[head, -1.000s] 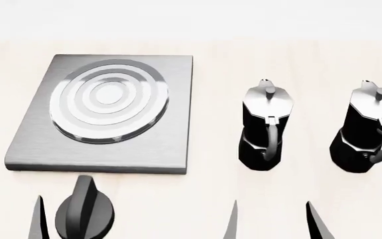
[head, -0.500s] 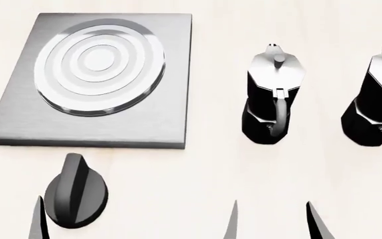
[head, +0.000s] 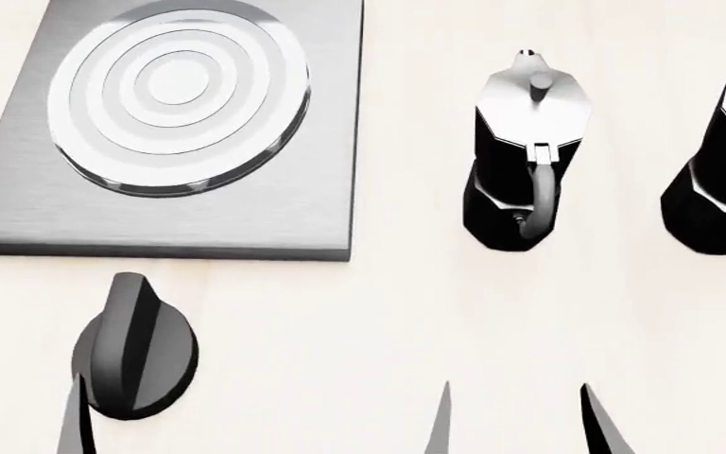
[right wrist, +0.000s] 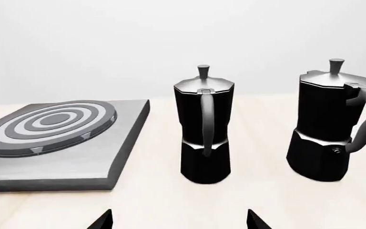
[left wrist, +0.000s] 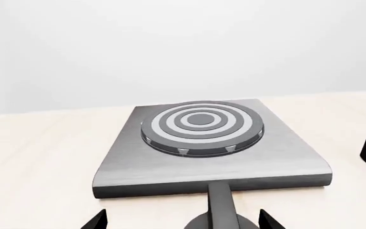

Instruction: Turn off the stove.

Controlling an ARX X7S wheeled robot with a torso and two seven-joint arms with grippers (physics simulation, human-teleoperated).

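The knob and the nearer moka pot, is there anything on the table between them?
No. In the head view only bare pale table lies between the knob and the nearer moka pot; the stove plate sits beyond that stretch.

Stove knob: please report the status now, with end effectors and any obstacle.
Both end effectors open, holding nothing. Left end effector is near the knob, no contact seen. Knob sits apart from the stove plate. Two moka pots stand aside, path clear.
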